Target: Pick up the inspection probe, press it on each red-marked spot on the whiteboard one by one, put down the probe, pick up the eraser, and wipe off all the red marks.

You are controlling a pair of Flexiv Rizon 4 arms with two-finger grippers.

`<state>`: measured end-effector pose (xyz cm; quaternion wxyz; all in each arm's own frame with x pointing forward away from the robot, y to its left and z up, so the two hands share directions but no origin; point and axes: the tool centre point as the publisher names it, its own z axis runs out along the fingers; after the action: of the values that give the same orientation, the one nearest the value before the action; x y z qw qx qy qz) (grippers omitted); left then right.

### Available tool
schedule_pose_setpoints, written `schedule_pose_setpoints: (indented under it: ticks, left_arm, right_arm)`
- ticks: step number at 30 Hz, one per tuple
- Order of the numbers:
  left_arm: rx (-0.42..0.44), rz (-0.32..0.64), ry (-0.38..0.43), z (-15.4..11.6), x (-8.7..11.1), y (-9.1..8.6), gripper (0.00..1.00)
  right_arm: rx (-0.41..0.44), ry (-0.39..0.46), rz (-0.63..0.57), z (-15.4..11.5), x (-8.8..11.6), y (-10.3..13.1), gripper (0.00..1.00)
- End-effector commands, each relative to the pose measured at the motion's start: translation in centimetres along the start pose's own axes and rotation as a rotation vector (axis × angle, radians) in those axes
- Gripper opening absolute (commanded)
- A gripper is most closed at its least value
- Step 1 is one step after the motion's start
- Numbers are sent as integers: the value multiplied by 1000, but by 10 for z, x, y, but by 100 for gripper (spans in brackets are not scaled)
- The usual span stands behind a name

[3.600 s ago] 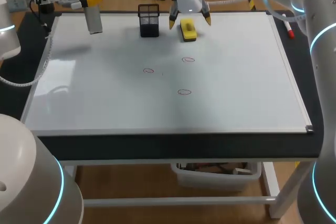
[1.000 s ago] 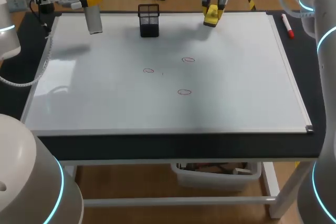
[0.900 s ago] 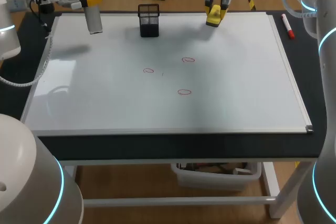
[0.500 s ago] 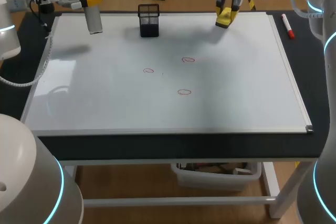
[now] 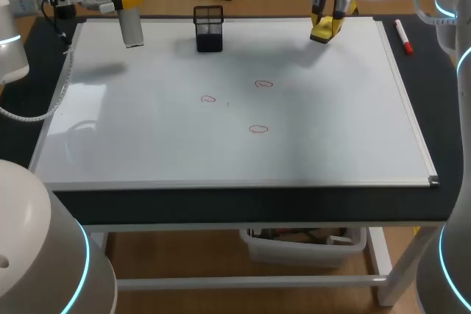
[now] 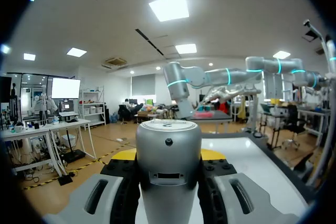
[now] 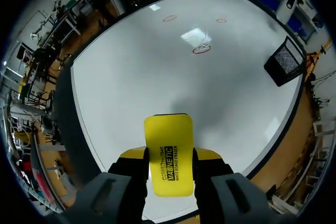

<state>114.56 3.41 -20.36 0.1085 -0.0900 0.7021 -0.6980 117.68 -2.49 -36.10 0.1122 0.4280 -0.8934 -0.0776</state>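
Note:
My left gripper is at the whiteboard's far left corner, shut on the silver cylindrical probe, which hangs upright there. In the left wrist view the probe fills the gap between the fingers of that gripper. My right gripper is above the far edge, right of middle, shut on the yellow eraser. The eraser shows clamped in the right gripper. Three red marks lie mid-board, well away from both grippers.
A black mesh pen holder stands at the far edge between the two grippers; it also shows beside the right gripper as a mesh holder. A red marker lies on the dark table right of the board.
The right gripper closed on the eraser where it lay by the holder, lifted it and carried it to the right along the far edge. The left arm and probe have not moved.

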Motion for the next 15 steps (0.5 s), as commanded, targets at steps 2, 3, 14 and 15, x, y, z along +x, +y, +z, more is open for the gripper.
schedule_pose_setpoints:
  ticks: [2,3,14,15]
  left_arm:
    - [-1,2,-5,0,2,-2,0]
    - [-1,2,-5,0,2,-2,0]
    - [-1,2,-5,0,2,-2,0]
    - [-1,2,-5,0,2,-2,0]
  right_arm:
    - [-335,23,16,-1,3,-7,0]
    - [-324,32,25,0,5,-7,0]
    - [-296,28,93,8,28,-9,0]
    - [-292,27,97,8,29,-9,0]
